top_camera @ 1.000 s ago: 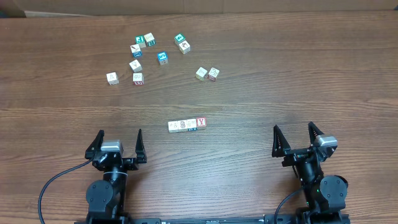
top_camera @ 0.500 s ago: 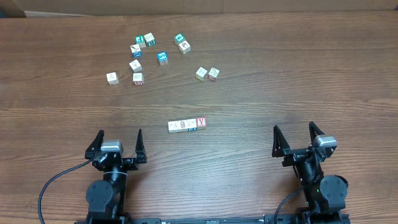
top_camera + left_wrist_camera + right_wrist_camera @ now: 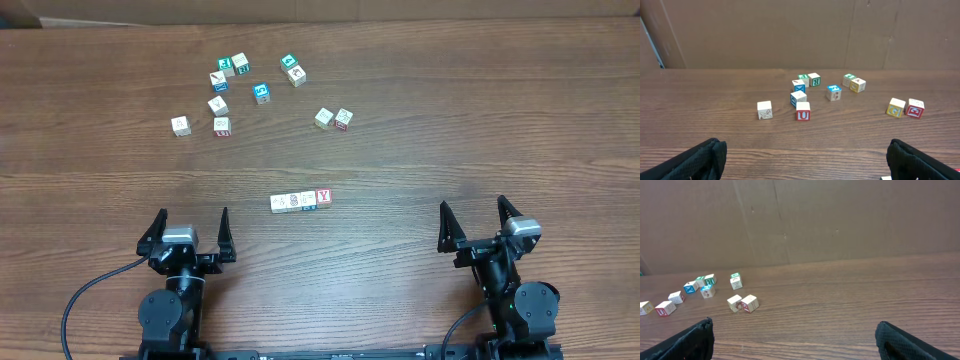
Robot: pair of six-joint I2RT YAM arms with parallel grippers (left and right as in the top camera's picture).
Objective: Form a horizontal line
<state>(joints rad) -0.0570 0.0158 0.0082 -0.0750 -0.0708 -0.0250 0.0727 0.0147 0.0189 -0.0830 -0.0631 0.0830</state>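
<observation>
The horizontal line (image 3: 301, 201) is a short straight row of touching small white cubes in the middle of the table, seen in the overhead view. Its right end cube shows a red Y (image 3: 323, 197). My left gripper (image 3: 192, 215) rests near the front edge, to the lower left of the row, open and holding nothing. My right gripper (image 3: 472, 205) stands off to the row's right, also open and holding nothing. In the left wrist view the gripper (image 3: 805, 167) has only bare wood between its fingers (image 3: 697, 160), and so does the gripper (image 3: 795, 342) in the right wrist view. Only the left wrist view shows bits of the row, at its lower right edge.
Several loose cubes (image 3: 240, 85) with teal, blue and red faces lie scattered at the back left, also in the left wrist view (image 3: 810, 92). A pair of cubes (image 3: 333, 118) sits behind the row, showing as (image 3: 742, 303). A brown cardboard wall (image 3: 800, 30) closes the far edge.
</observation>
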